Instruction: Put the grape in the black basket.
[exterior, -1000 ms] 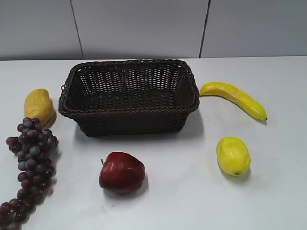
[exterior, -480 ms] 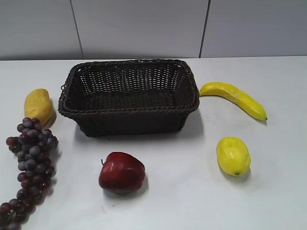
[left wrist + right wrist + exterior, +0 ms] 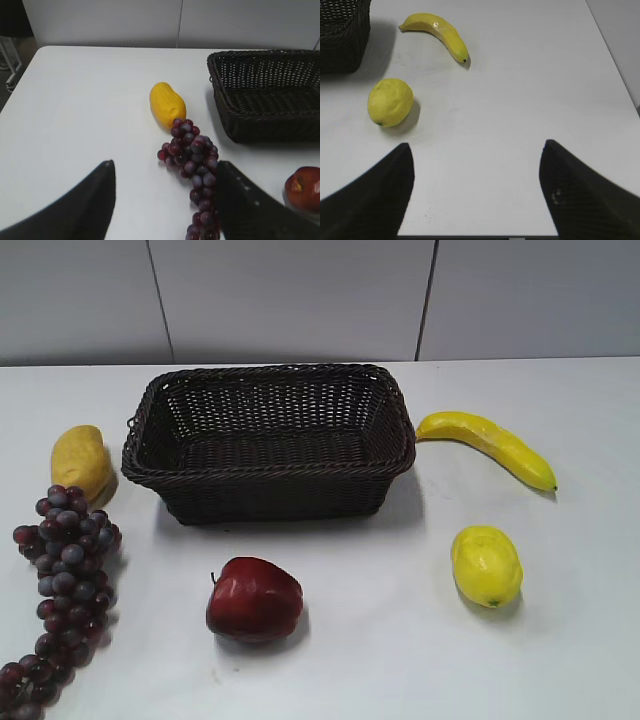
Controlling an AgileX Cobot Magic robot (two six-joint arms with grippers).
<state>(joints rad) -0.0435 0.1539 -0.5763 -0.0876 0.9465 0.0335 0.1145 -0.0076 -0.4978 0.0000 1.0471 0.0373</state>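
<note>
The grape (image 3: 66, 580), a long dark purple-red bunch, lies on the white table at the left edge of the exterior view. It also shows in the left wrist view (image 3: 192, 160). The black basket (image 3: 270, 475), a large dark woven wicker basket, stands empty at the middle back; its corner shows in the left wrist view (image 3: 265, 107). My left gripper (image 3: 164, 172) is open, above the table, with the bunch's lower end beside its right finger. My right gripper (image 3: 476, 152) is open over bare table. Neither gripper shows in the exterior view.
A yellow mango (image 3: 82, 462) lies just behind the grape, left of the basket. A red apple (image 3: 254, 599) sits in front of the basket. A lemon (image 3: 486, 565) and a banana (image 3: 488, 445) lie to the right.
</note>
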